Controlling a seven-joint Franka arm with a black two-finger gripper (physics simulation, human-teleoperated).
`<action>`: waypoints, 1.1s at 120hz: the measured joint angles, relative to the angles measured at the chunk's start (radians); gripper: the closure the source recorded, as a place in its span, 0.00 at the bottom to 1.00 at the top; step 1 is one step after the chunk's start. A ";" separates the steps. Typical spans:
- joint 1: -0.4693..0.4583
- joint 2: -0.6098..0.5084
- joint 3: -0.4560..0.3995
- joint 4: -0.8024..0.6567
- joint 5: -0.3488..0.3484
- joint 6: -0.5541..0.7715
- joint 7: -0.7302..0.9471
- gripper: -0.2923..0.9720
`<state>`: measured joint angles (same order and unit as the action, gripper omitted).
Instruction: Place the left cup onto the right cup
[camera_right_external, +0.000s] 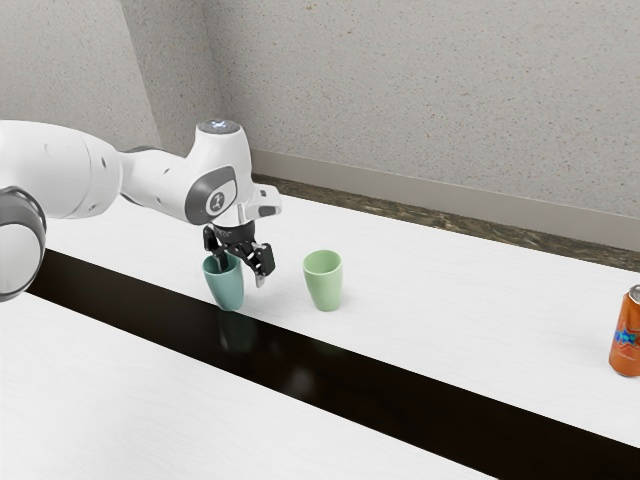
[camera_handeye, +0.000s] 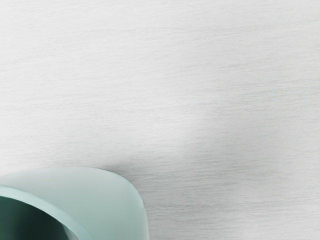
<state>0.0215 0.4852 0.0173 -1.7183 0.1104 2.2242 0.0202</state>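
We are looking at a white table (camera_right_external: 450, 300) with a wide black stripe (camera_right_external: 350, 390) running across it from the left of the frame toward the lower right. The white arm (camera_right_external: 150, 185) is reaching in from the exterior view's left, and its gripper (camera_right_external: 238, 272) is hanging left of centre, right at the rim of the teal cup (camera_right_external: 224, 290). The gripper is open, not clamped on that cup. The teal cup is sitting at the far edge of the black stripe, mouth up and leaning slightly, its reflection showing in the stripe below it. The green cup (camera_right_external: 323, 282) is standing upright on the white surface just to the exterior view's right of the teal one, near it but not touching. An orange can (camera_right_external: 626, 332) is standing well apart at the frame's right edge.

In the wrist view we are seeing the teal cup's (camera_handeye: 95, 200) rim and outer wall close under the hand, with the pale table (camera_handeye: 175, 90) spreading beyond it.
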 joint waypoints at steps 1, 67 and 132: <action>0.000 0.000 0.000 0.000 0.000 0.000 0.000 0.23; 0.007 0.037 0.006 0.012 0.002 0.017 0.001 0.25; 0.006 0.048 0.006 0.027 0.007 0.043 0.001 0.76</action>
<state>0.0276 0.5332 0.0230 -1.6912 0.1170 2.2671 0.0214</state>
